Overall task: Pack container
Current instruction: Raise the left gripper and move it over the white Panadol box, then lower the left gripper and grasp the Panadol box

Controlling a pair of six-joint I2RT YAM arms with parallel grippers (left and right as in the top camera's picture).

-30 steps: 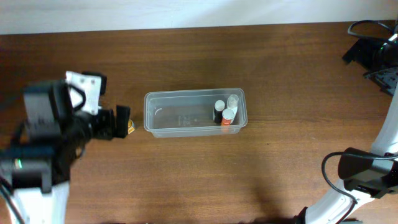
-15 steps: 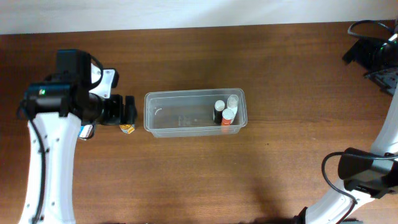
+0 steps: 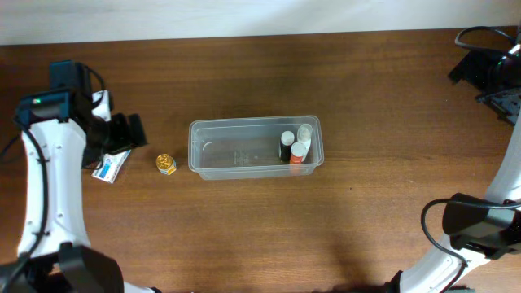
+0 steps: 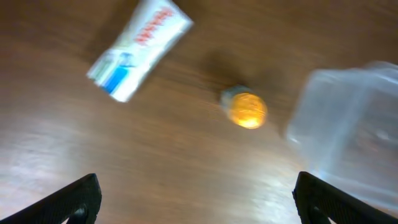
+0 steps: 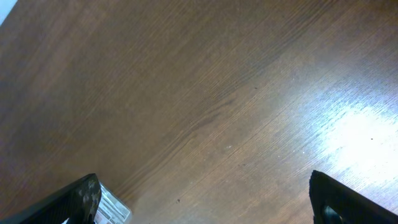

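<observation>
Step in hand, as judged: fetching the loose items that remain outside the clear rectangular plastic container, which sits mid-table with its long side across the overhead view. Three small bottles stand at its right end: a dark one with a white cap, a clear one and an orange one with a white cap. Its left part is bare. Just beside the container's left end lies a small round yellow-topped item. Further left of the container lies a white flat tube with blue and red print. The left gripper hangs left of the container, above and between these two items, jaws spread wide and holding nothing. The right gripper, far to the container's right, is likewise spread and empty over bare wood. The next move likely calls for lowering the left jaws around one loose item, closing, then carrying it to the container's free left part. Against a second ago: the left gripper was close to the container's left end and has since drawn back leftward, uncovering the tube. The container, the bottles and the right arm are unchanged.
</observation>
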